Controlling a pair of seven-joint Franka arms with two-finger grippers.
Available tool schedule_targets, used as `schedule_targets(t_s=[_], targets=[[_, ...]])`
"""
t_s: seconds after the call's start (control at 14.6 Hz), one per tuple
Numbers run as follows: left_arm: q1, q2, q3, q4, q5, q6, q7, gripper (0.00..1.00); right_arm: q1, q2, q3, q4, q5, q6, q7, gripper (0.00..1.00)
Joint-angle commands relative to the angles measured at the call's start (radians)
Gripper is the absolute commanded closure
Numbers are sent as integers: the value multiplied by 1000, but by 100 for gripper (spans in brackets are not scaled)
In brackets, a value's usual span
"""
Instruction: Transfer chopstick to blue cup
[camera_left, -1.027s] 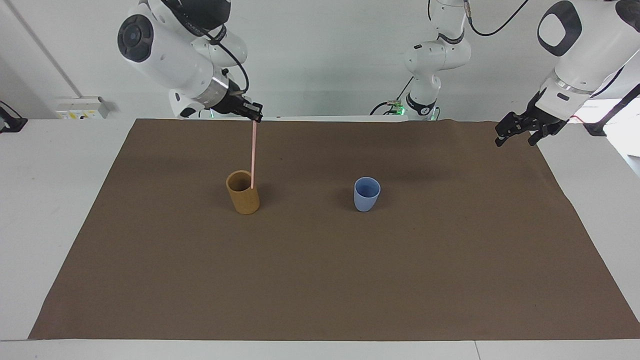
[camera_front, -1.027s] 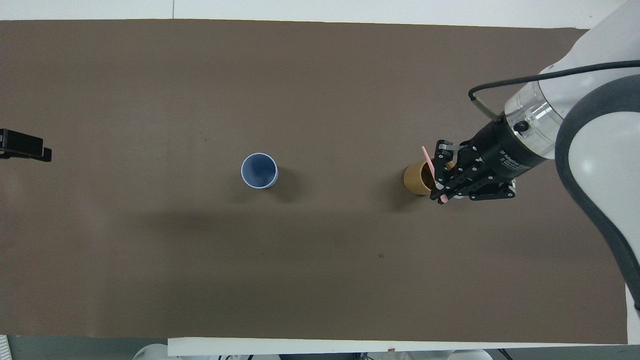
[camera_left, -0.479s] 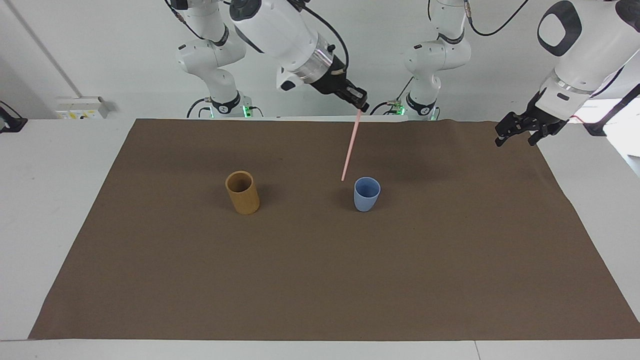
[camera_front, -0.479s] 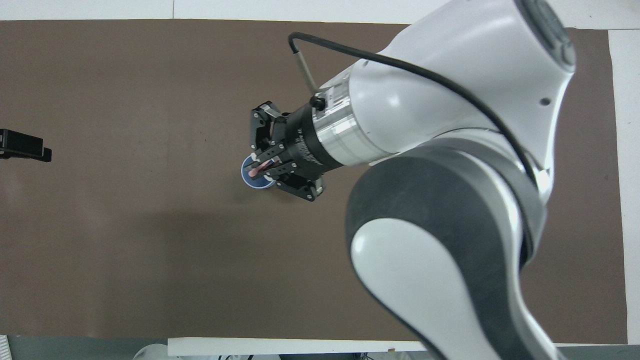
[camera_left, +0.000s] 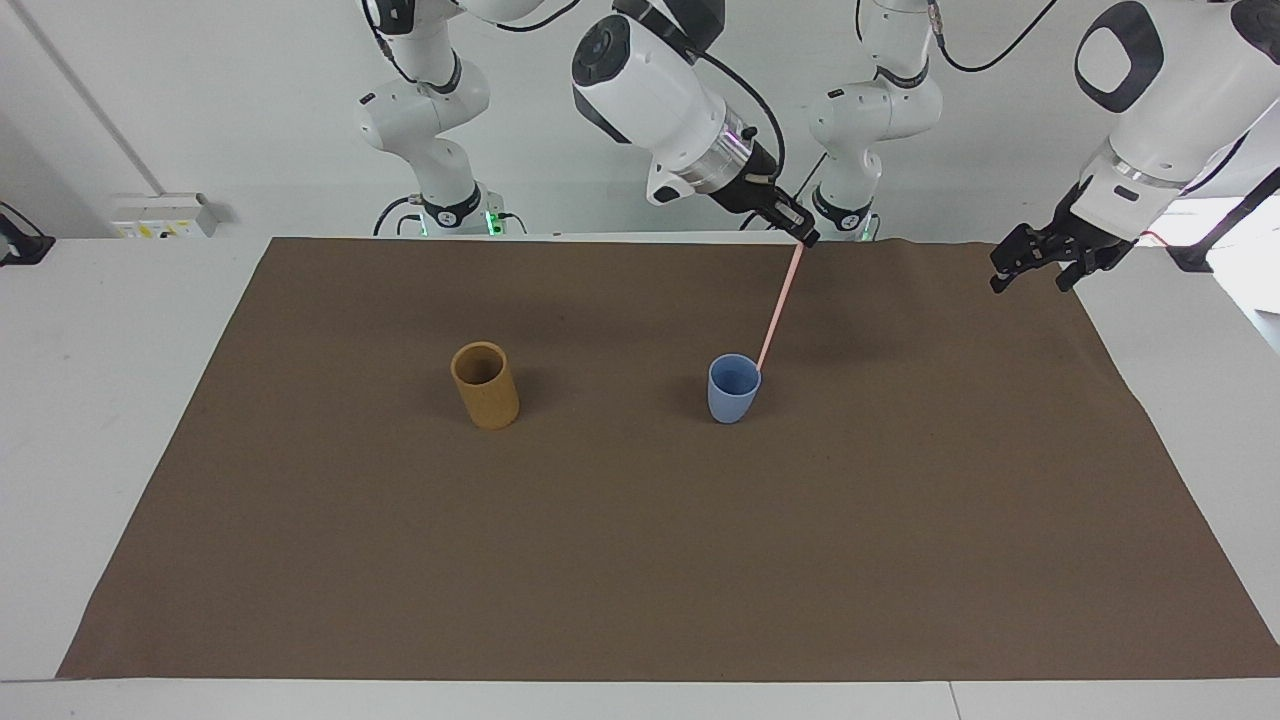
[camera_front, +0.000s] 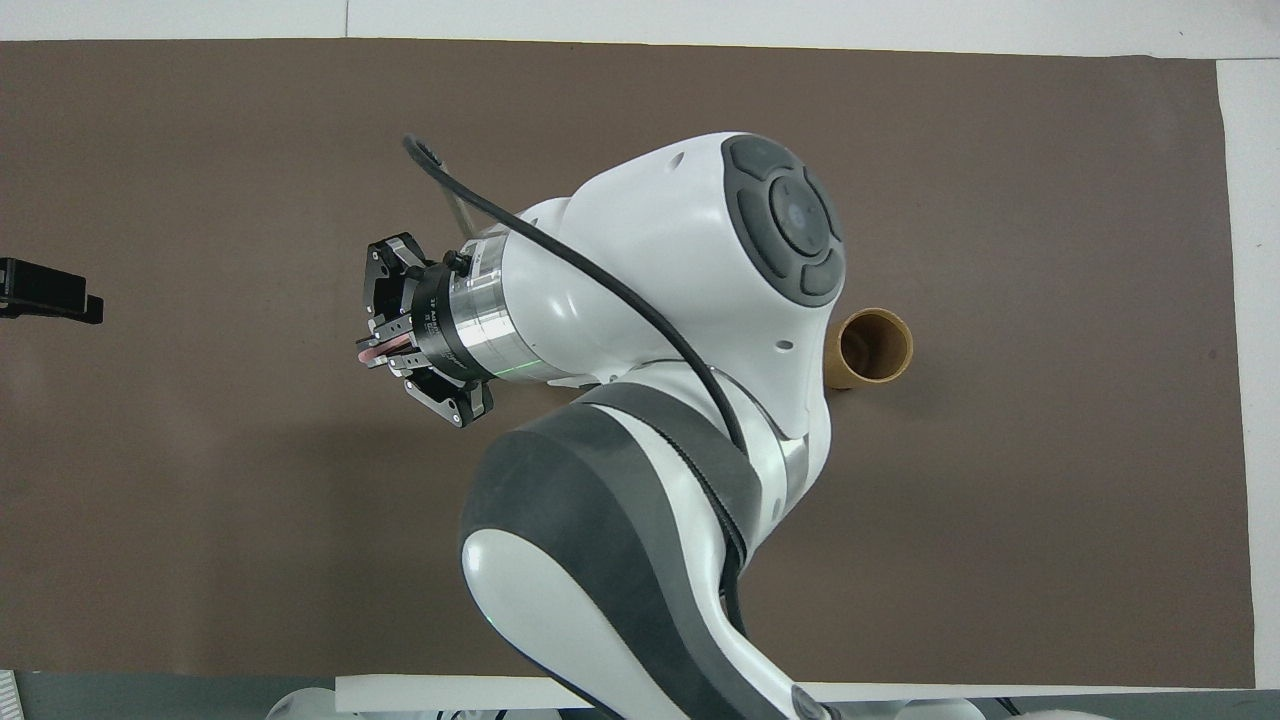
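My right gripper (camera_left: 805, 237) is shut on the top end of the pale pink chopstick (camera_left: 780, 305) and holds it up over the mat. The stick slants down to the rim of the light blue cup (camera_left: 734, 390), at the cup's side toward the left arm's end. I cannot tell whether its tip is inside the cup. In the overhead view the right gripper (camera_front: 372, 350) shows with the stick's pink top end (camera_front: 378, 347) between its fingers, and the arm hides the blue cup. My left gripper (camera_left: 1035, 268) waits open above the mat's corner.
A tan-brown cylindrical cup (camera_left: 485, 385) stands upright on the brown mat (camera_left: 640, 550), beside the blue cup toward the right arm's end. It also shows in the overhead view (camera_front: 868, 348). The left gripper's tip (camera_front: 50, 298) sits at that view's edge.
The right gripper lifted the chopstick out of the tan cup and carried it toward the left arm's end. Its lower end now meets the blue cup's rim. The left arm has not moved.
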Motion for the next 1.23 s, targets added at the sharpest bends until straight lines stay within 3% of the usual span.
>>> schedule_targets(t_s=[0.0,0.55,0.75,0.82,0.96,1.16], targets=[[2,-24,0,-25,16,12,11,0,5,-17,-3,-77,36,45,-2,100],[2,-24,0,-25,14,12,11,0,0,-66,-3,-202,98,69,-24,99],[2,-22,0,-25,14,12,11,0,-3,-66,-3,-206,99,68,-22,67],[2,-24,0,-25,16,12,11,0,-4,-66,-3,-200,99,68,-24,41],[2,-24,0,-25,14,12,11,0,-13,-62,-5,-183,90,63,-24,2],[2,-24,0,-25,16,12,11,0,-53,-54,-11,-106,75,5,-22,0]])
